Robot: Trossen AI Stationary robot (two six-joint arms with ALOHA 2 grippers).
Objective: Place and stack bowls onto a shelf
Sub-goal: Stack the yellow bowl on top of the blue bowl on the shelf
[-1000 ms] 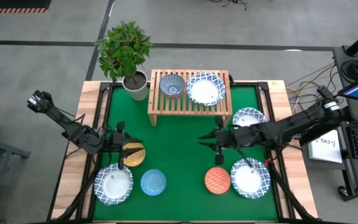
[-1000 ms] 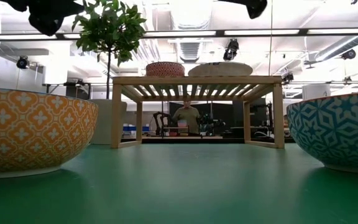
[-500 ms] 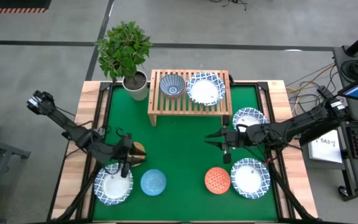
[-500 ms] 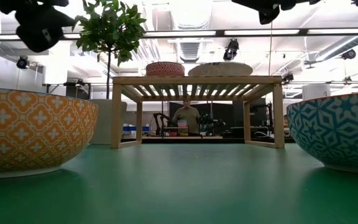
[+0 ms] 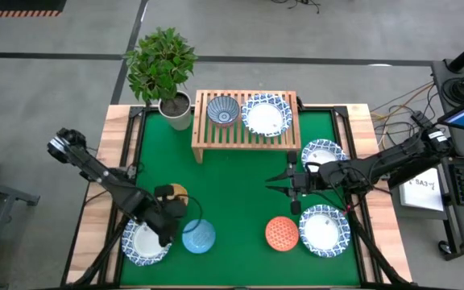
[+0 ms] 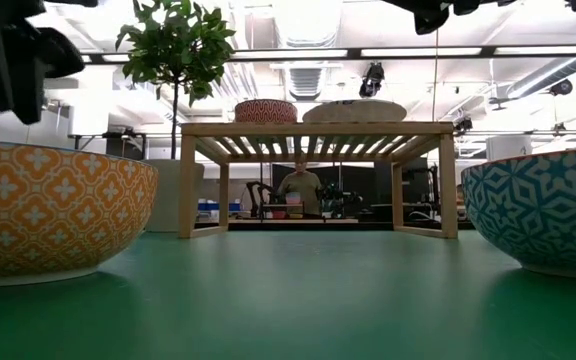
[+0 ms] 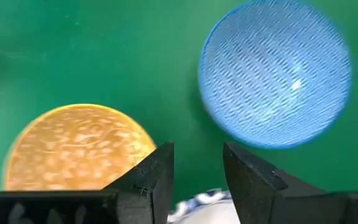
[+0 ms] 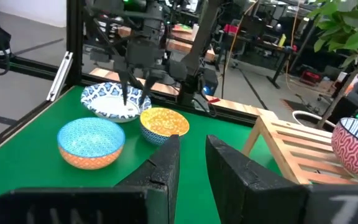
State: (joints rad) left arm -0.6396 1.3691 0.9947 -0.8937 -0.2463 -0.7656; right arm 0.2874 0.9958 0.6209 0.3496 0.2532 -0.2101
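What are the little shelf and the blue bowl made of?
The shelf looks like light, unpainted wood: pale tan slats and legs with a matte look. The light blue bowl seems to be glazed ceramic, since its inside shows a bright shiny spot and a fine printed pattern. It could be hard plastic instead; the pictures cannot settle that.

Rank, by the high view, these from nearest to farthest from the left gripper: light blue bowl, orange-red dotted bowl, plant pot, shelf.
From the left gripper, open above the table's near left part:
1. Light blue bowl, right beside it.
2. Orange-red dotted bowl, across on the right half.
3. Shelf and plant pot, both at the far side, too close to call.
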